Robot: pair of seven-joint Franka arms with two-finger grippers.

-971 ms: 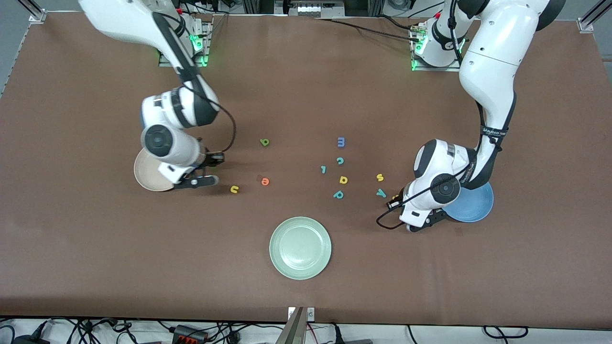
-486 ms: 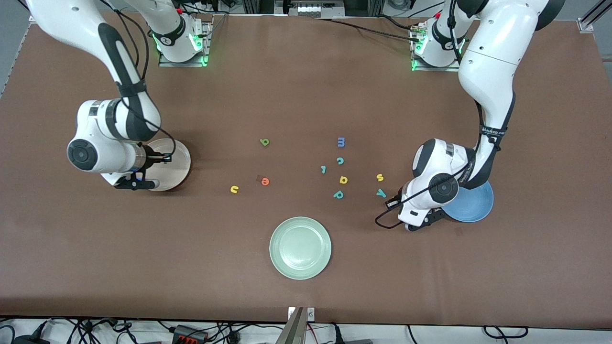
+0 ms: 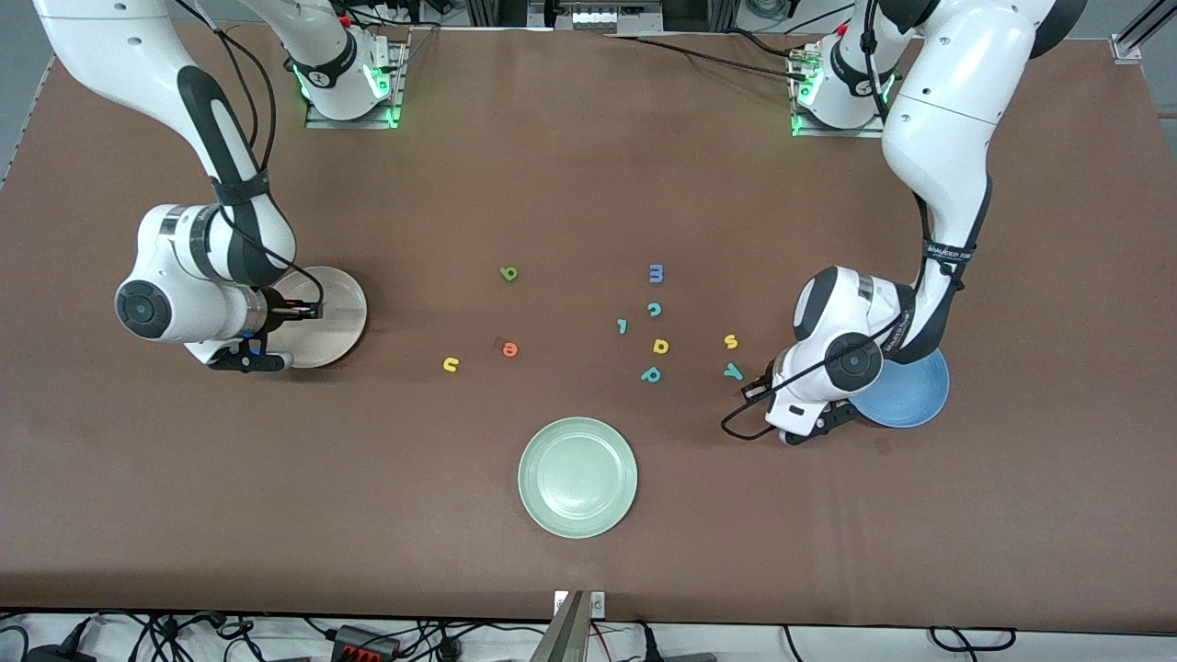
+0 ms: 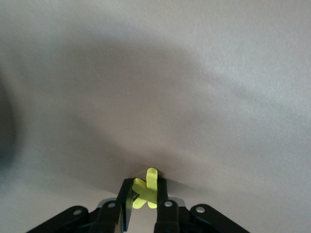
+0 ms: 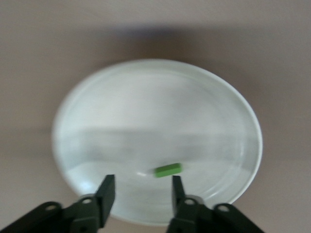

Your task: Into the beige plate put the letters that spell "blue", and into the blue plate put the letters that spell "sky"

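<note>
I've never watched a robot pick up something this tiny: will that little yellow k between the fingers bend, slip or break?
Probably stiff: the yellow k keeps its chunky shape though the left gripper has shut on it. It looks very light, being tiny beside the fingers. It might twist or slip, since the fingers pinch only its lower part.

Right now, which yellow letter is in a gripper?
The yellow k: it is pinched in the left gripper, beside the blue plate. The yellow u, yellow d and yellow s lie loose on the table.
</note>
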